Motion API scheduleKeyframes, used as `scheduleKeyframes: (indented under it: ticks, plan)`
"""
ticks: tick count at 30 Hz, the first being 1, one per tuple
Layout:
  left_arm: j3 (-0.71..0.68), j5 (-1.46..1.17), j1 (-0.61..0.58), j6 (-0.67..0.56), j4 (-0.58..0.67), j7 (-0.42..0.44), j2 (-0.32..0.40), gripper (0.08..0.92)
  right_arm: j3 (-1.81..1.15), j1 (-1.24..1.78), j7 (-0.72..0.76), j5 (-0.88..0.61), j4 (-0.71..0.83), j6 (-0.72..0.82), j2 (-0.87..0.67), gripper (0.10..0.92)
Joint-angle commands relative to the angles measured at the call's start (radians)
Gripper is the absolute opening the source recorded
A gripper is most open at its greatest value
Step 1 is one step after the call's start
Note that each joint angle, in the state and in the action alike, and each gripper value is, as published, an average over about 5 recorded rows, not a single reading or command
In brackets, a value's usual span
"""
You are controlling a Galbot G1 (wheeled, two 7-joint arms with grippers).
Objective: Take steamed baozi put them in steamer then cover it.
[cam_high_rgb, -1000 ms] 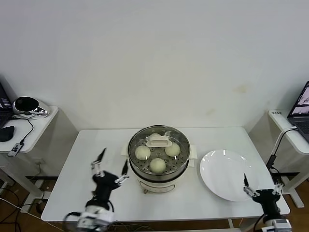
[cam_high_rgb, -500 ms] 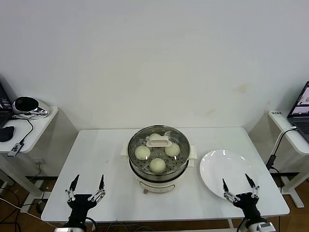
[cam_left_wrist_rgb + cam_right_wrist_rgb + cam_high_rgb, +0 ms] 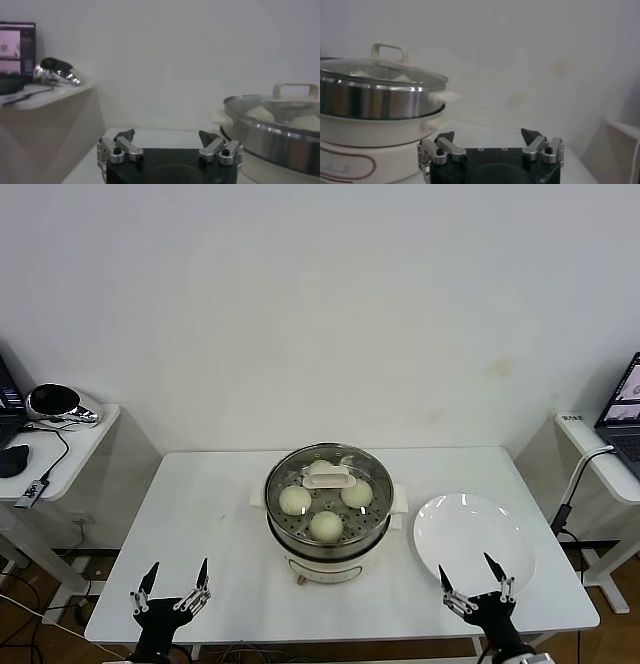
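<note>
The steamer [image 3: 327,546] stands at the table's middle, steel pot on a cream base. The glass cover [image 3: 329,490] with its cream handle [image 3: 329,476] sits on it. Three baozi [image 3: 295,500] show under the glass; a fourth shows partly behind the handle. My left gripper [image 3: 173,589] is open and empty, well above the table's front left edge. My right gripper [image 3: 478,586] is open and empty at the front right, by the plate's near rim. The left wrist view shows the steamer [image 3: 280,137], the right wrist view the cover [image 3: 375,74].
An empty white plate [image 3: 473,545] lies right of the steamer. Side tables stand at far left [image 3: 55,446] and far right [image 3: 605,459], with a laptop on the right one. A white wall is behind the table.
Both grippers have drawn back and down toward the table's front edge. The left one left the area beside the steamer; the right one moved left. The steamer and cover have not moved.
</note>
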State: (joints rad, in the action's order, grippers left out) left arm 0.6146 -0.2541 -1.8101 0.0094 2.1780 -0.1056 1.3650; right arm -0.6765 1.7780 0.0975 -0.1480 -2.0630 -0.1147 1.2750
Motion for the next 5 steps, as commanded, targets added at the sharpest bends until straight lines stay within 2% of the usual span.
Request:
scheduleKeyframes:
  ticks: [1, 5]
  plan:
    - [0.017, -0.012, -0.003, 0.018, -0.028, 0.025, 0.012, 0.823, 0.027, 0.03, -0.001, -0.015, -0.027, 0.017, -0.001, 0.823]
    - [0.014, -0.003, -0.005, 0.023, -0.031, 0.029, 0.012, 0.823, 0.03, 0.032, 0.001, -0.012, -0.03, 0.015, -0.003, 0.823]
